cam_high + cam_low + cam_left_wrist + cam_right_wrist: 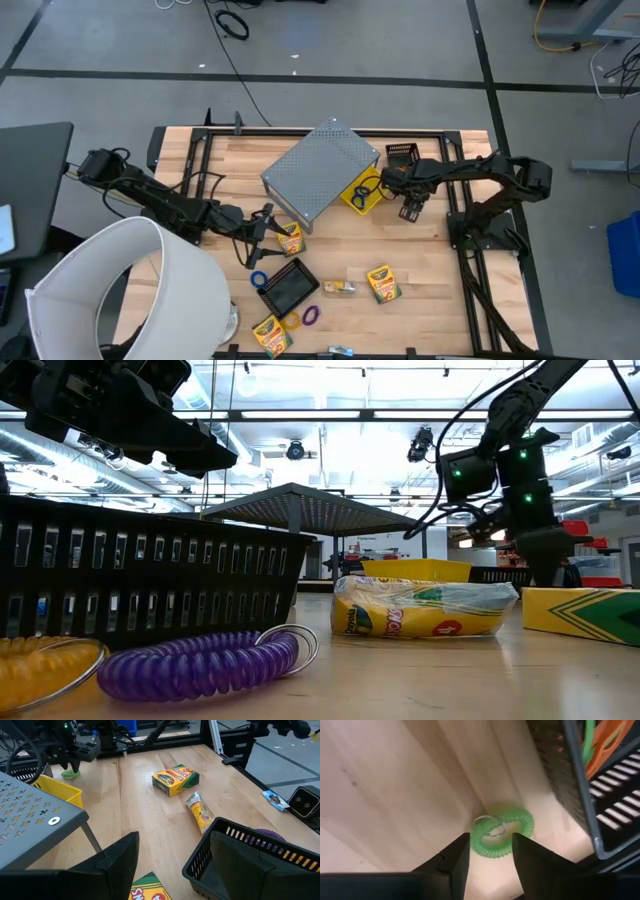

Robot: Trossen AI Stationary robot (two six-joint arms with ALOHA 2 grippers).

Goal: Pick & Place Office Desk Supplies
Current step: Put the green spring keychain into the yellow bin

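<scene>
Nearest the low camera, a purple coiled elastic loop (205, 665) lies on the wooden desk (430, 265) with its long axis across the view, a metal ring at one end. Beside it is a yellow coil (40, 660), cut off by the frame edge. Behind both stands a black slotted mesh basket (150, 585).

Further back, a crinkled clear-wrapped crayon packet (420, 608) lies on its side. A yellow-and-green cardboard crayon box (585, 610) lies flat at the view's edge and is partly cut off.

From above, two more crayon boxes (383, 283) (290, 238) (270, 333) lie flat on the planks. A grey perforated metal stand (320, 170) partly hides a yellow tray (362, 195).

The right claw (490, 851) points down at the desk. Its fingers stand narrowly apart, straddling a green coiled loop (502, 837) that lies flat beside a black basket (590, 785) holding orange and green loops. Contact with the coil cannot be confirmed.

The left claw (165, 855) hovers partly open and empty near the stand, above a crayon box and the basket rim.
</scene>
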